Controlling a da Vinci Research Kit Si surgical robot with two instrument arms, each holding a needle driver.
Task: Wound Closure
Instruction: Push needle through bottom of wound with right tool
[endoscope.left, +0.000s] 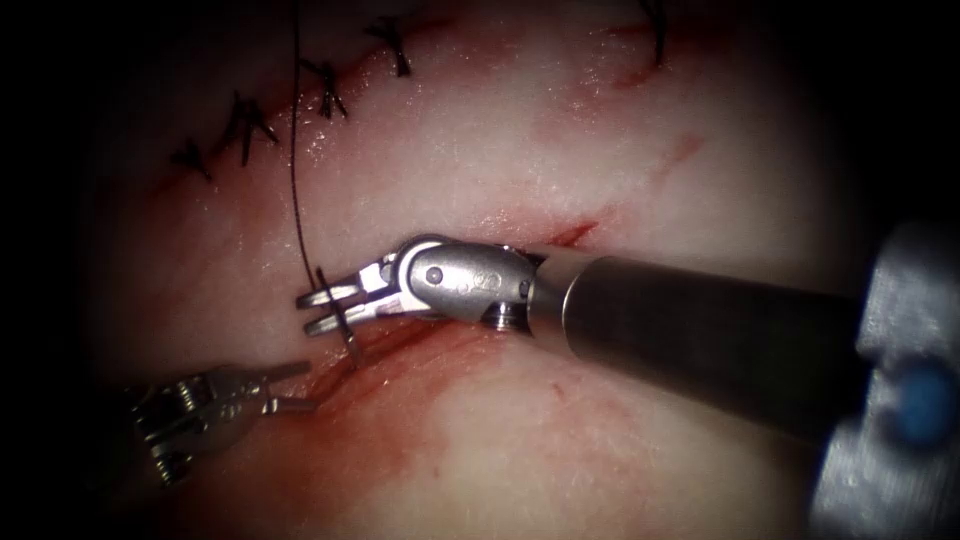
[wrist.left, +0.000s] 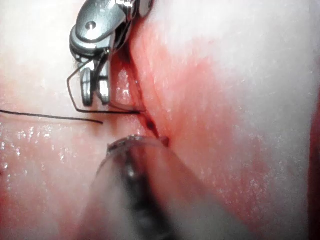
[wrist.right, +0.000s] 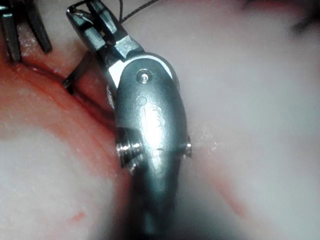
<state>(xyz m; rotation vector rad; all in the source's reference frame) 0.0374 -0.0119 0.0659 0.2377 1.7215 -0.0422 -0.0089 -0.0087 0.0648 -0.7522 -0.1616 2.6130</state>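
The right tool clamps the needle near its thread end, tip sunk at the cut's nine o'clock end; a slack grip could let it twist. The left tool gapes, empty

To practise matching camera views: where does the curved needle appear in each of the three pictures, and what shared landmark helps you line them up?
Endoscope view: the needle sits between the right tool's jaws, above the cut.
Left wrist view: needle beside that same tool.
Right wrist view: needle runs from the jaws toward the tissue.
Shared landmark: the red cut.
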